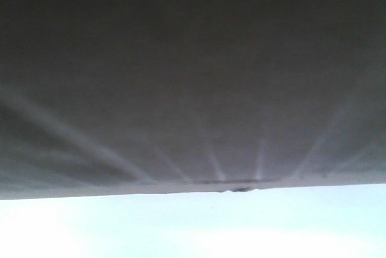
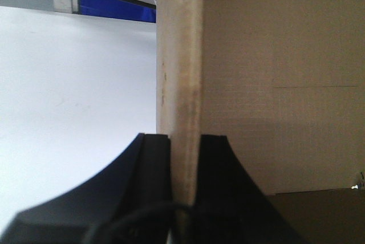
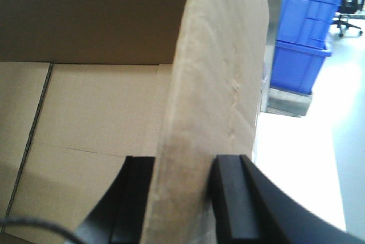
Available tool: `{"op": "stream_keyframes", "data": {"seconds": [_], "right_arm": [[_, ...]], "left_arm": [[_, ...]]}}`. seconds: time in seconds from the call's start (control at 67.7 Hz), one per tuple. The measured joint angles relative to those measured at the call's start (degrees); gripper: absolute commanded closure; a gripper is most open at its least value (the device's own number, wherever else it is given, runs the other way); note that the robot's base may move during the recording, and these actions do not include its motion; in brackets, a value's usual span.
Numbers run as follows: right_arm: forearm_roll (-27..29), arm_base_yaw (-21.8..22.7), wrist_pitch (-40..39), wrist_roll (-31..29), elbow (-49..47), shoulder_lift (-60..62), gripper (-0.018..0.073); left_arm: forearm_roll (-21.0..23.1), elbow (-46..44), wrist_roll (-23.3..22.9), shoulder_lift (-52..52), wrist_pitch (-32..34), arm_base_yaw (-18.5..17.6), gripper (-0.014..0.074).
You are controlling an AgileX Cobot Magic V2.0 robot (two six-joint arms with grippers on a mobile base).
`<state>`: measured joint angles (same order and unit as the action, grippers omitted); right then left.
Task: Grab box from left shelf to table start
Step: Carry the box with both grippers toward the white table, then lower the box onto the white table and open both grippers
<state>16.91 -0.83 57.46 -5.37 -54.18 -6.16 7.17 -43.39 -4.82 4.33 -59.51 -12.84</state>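
Left gripper (image 2: 183, 141) was clamped on one cardboard wall of the box (image 2: 274, 84), and the right gripper (image 3: 182, 164) was pinching another wall. The box loomed right against the front camera, a white surface (image 2: 68, 96) alongside.

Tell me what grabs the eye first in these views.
A cardboard box wall, seen edge-on, is pinched in each wrist view: by the left gripper and the right gripper. The front view is almost filled by a dark blurred surface above a pale band.
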Motion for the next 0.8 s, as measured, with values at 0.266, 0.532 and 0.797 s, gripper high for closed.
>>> {"op": "stream_keyframes", "data": {"seconds": [0.266,0.532,0.797], "right_arm": [[0.0,0.0,0.0,0.0,0.0,0.0,0.0501],[0.0,0.0,0.0,0.0,0.0,0.0,0.0501],[0.0,0.0,0.0,0.0,0.0,0.0,0.0501]], "left_arm": [[0.0,0.1,0.0,0.0,0.0,0.0,0.0696],[0.0,0.1,0.0,0.0,0.0,0.0,0.0696],[0.0,0.1,0.0,0.0,0.0,0.0,0.0696]]}}
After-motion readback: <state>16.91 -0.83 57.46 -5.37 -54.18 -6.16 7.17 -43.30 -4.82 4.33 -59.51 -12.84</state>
